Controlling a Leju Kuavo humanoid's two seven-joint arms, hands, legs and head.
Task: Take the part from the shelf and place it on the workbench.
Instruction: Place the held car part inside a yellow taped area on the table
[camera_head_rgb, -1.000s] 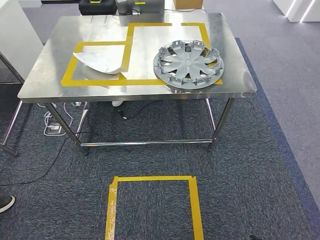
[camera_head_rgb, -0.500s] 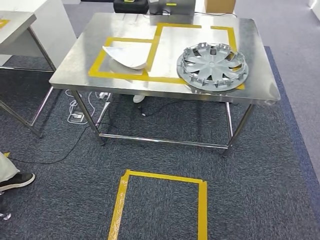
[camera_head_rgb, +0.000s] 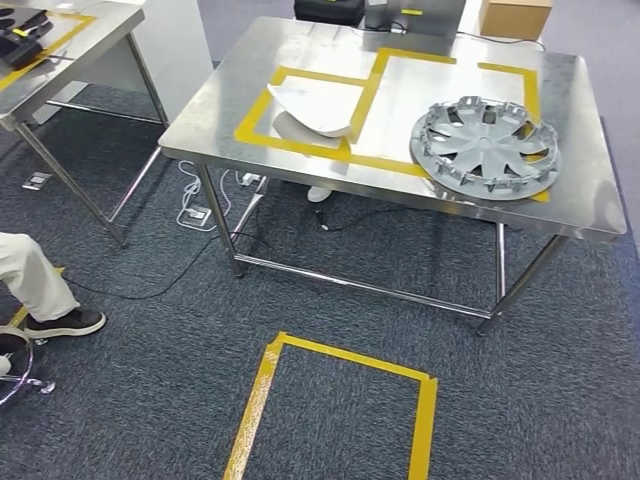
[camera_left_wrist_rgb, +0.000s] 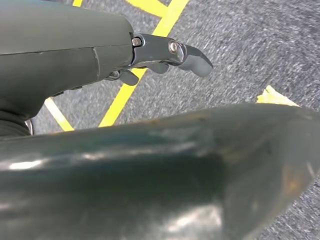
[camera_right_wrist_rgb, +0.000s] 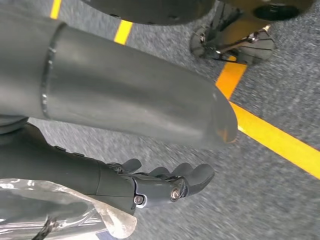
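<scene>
Lying flat on the steel desk (camera_head_rgb: 226, 130) is the part (camera_head_rgb: 484, 147), a round grey wheel cover with many spokes. It sits near the desk's right end, on the corner of a yellow tape outline (camera_head_rgb: 373, 75) stuck to the shiny top. A bent white sheet (camera_head_rgb: 317, 107) rests in the other taped box, well apart from the part, with one edge curled up. At the far edge of the desk stand a black case (camera_head_rgb: 328, 10), a dark box (camera_head_rgb: 413, 14) and a brown cardboard box (camera_head_rgb: 515, 17). A second desk (camera_head_rgb: 72, 45) stands to the left with its own yellow tape on top. Cables and a power strip (camera_head_rgb: 198, 212) lie on the dark carpet (camera_head_rgb: 136, 400) under the main desk. A yellow tape square (camera_head_rgb: 264, 400) is stuck to the carpet in front of the desk. A person's leg and black shoe (camera_head_rgb: 64, 322) show at the left edge, next to a chair base (camera_head_rgb: 23, 365). The left hand (camera_left_wrist_rgb: 166, 52) hangs over the carpet with its fingers stretched out and nothing in them. The right hand (camera_right_wrist_rgb: 166, 182) also hangs over the carpet, fingers slightly bent and apart, holding nothing. Yellow tape lines cross the floor beneath both hands.
</scene>
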